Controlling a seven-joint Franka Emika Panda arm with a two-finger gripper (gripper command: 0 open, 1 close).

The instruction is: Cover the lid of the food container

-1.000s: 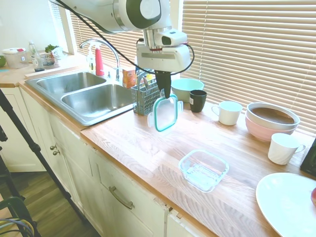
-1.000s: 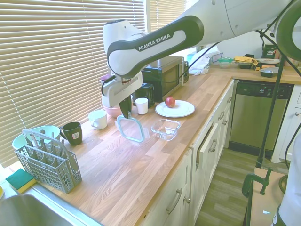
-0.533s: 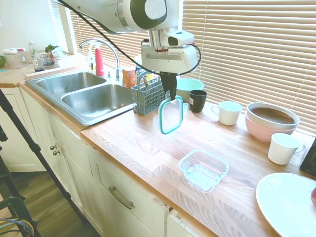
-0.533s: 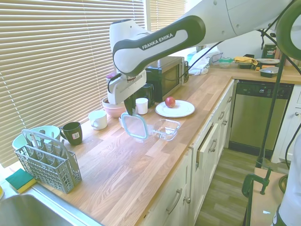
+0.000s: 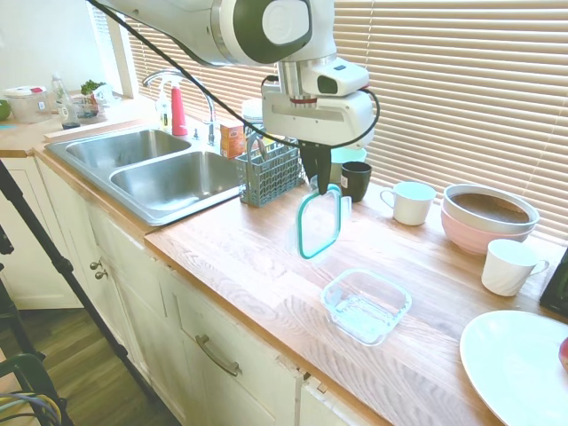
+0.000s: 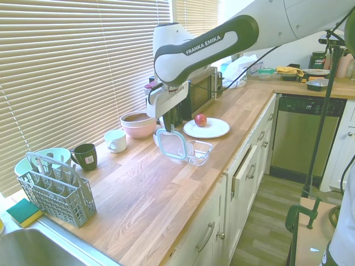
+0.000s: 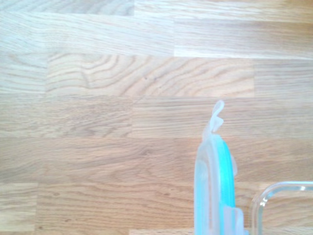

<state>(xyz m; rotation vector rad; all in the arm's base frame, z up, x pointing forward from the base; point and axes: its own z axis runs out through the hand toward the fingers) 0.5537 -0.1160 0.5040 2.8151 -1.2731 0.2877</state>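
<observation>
Holding: the pincer [image 5: 319, 184] grips the lid [image 5: 319, 223] by its top edge, hanging on edge above the tabletop [image 5: 257, 257].
Food container [image 5: 366, 304]: empty, on the tabletop, just beside and below the lid.
Arm: reaches down over the container's sink-side.

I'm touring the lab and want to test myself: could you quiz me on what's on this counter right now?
1. True or false: the lid is lying flat on the food container.
2. What does the gripper hold? A) dark mug B) the lid C) cutlery basket
3. Fill in: a red fruit lies on the white ___.

Key:
1. False: it hangs on edge in the air, beside the dish.
2. B
3. plate, where the fruit rests.
</observation>
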